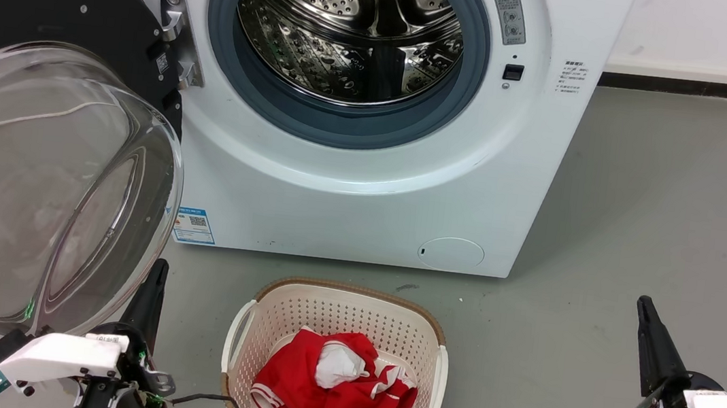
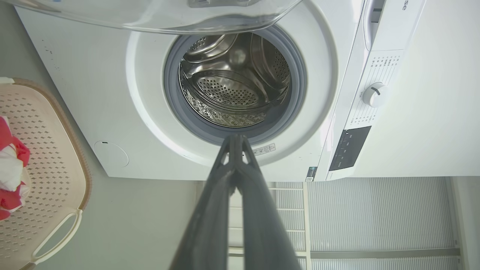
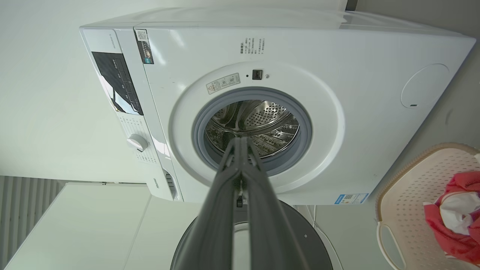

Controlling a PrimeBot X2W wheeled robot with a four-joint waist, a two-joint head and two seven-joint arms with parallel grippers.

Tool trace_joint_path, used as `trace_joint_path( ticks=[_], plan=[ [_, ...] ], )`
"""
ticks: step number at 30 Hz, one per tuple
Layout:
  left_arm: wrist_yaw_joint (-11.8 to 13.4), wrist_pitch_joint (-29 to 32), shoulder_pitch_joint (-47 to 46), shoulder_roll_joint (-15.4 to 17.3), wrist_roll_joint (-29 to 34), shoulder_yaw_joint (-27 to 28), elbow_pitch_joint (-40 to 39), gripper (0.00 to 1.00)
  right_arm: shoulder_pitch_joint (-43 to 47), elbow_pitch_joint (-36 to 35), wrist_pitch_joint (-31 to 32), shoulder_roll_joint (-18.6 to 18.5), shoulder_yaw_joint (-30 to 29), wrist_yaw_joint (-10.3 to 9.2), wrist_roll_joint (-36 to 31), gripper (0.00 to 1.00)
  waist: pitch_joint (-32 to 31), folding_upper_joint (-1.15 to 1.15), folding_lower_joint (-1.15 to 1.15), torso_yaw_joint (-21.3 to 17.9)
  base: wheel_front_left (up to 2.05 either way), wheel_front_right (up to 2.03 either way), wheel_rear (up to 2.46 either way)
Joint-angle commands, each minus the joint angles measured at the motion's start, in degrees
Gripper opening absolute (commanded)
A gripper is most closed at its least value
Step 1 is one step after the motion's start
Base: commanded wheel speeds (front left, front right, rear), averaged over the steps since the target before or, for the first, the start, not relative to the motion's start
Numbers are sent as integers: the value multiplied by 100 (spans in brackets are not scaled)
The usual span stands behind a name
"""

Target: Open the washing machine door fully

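The washing machine door (image 1: 35,146) stands swung out wide to the left of the white machine (image 1: 365,190), its black disc and bulging clear glass bowl facing me. Its metal hinge (image 1: 177,39) sits left of the steel drum opening (image 1: 349,31). My left gripper (image 1: 153,276) is shut and empty, low at the glass bowl's lower right edge. At the lower right my right gripper (image 1: 646,308) is shut and empty, well away from the machine. In the left wrist view the shut left gripper (image 2: 235,138) points at the drum, with the glass bowl (image 2: 168,15) above. In the right wrist view the shut right gripper (image 3: 242,139) points at the drum, with the door (image 3: 311,243) below.
A cream laundry basket (image 1: 239,333) holding red and white clothes (image 1: 329,385) sits on the grey floor in front of the machine, between my arms. A small round white flap (image 1: 451,254) is low on the machine's front. A white wall rises behind on the right.
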Motion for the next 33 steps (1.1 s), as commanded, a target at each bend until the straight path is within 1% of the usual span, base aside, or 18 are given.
trace_joint_path(
  ticks=[1, 4, 33],
  plan=[
    [-27, 35, -44, -10, -96, 33, 16, 0, -63, 26, 28, 7, -16, 0, 115, 0, 0, 0, 0, 1, 0, 0, 0],
    [-46, 65, -59, -13, -201, 43, 23, 0, -80, 39, 52, 12, -30, 0, 211, 0, 1, 0, 0, 4, 0, 0, 0],
    [-45, 58, -54, -12, -181, 39, 20, 0, -85, 39, 94, 52, -88, 0, 121, 0, 1, 0, 0, 4, 0, 0, 0]
  ],
)
